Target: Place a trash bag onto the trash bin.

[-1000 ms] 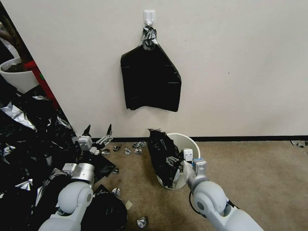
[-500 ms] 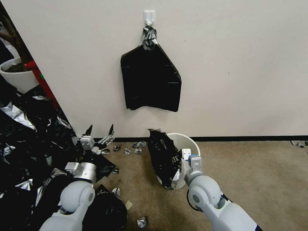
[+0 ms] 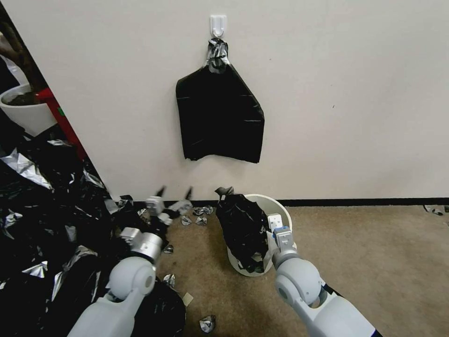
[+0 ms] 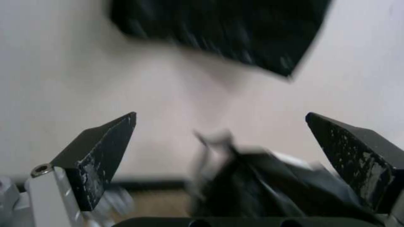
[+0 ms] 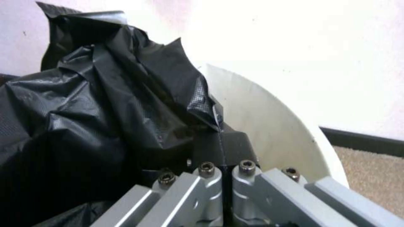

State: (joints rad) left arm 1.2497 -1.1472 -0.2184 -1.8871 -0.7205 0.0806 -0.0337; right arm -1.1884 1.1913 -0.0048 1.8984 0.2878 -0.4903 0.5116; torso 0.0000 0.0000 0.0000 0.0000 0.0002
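Note:
The trash bin (image 3: 279, 207) is a round cream-white bucket standing on the carpet against the wall. The trash bag (image 3: 243, 229), thin wrinkled black film, is bunched over the bin's left rim and hangs down its outer side. My right gripper (image 3: 263, 232) sits at the bin's near rim, and in the right wrist view it (image 5: 220, 138) is shut on a fold of the trash bag (image 5: 105, 119), with the bin's inner wall (image 5: 269, 119) beside it. My left gripper (image 3: 175, 192) hangs open to the left of the bin; the left wrist view shows its fingers (image 4: 105, 148) spread, with the trash bag (image 4: 252, 189) ahead.
A flat black bundle (image 3: 220, 117) hangs from a wall hook above the bin. A big heap of black and silvery film (image 3: 42, 201) covers the floor at left, beside a white pot (image 3: 23, 110). Small film scraps (image 3: 194, 217) litter the carpet. Open carpet (image 3: 374, 262) lies at right.
My left arm has swung right, toward the bin, with its gripper still open. The right gripper has shut on the bag.

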